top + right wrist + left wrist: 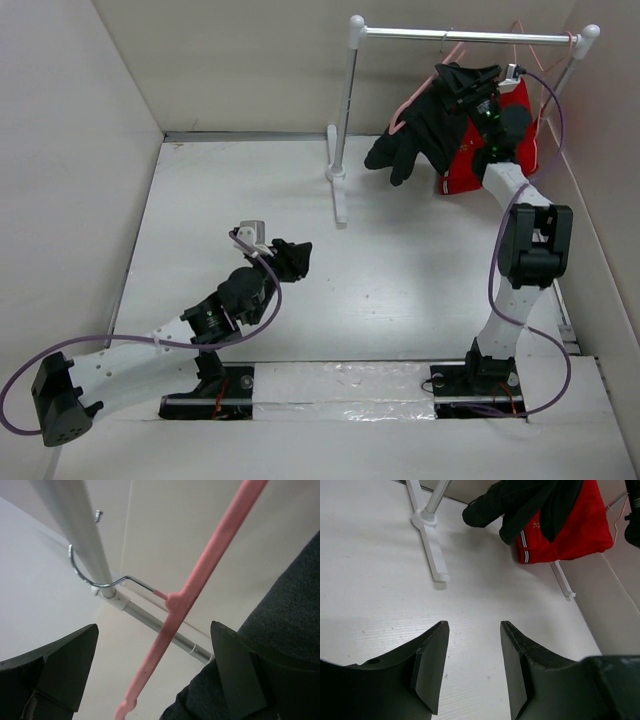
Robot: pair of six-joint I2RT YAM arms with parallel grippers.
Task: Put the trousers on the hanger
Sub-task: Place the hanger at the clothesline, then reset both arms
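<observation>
My right fingers (478, 86) are up near the middle of the rail (470, 36), spread wide and clamped on nothing. In the right wrist view one pink arm of the hanger (200, 575) runs slantwise through the gap between them without touching either side. The hanger's metal hook (82, 577) curls round the rail (75, 530). The trousers (425, 125) hang bunched from that same spot below the rail, and dark charcoal cloth (290, 610) fills the view just behind my right-hand finger. One leg droops down and to the left, and its end shows in the left wrist view (482, 510). The trousers partly cover the red shorts (480, 165), which hang right behind them. I cannot tell how much of the cloth actually sits over the hanger's bar. My left fingers (296, 256) sit in mid-air over the worktop (400, 280), well away from the rack's white post (345, 100), parted about halfway, with only bare worktop (370, 555) between them.
</observation>
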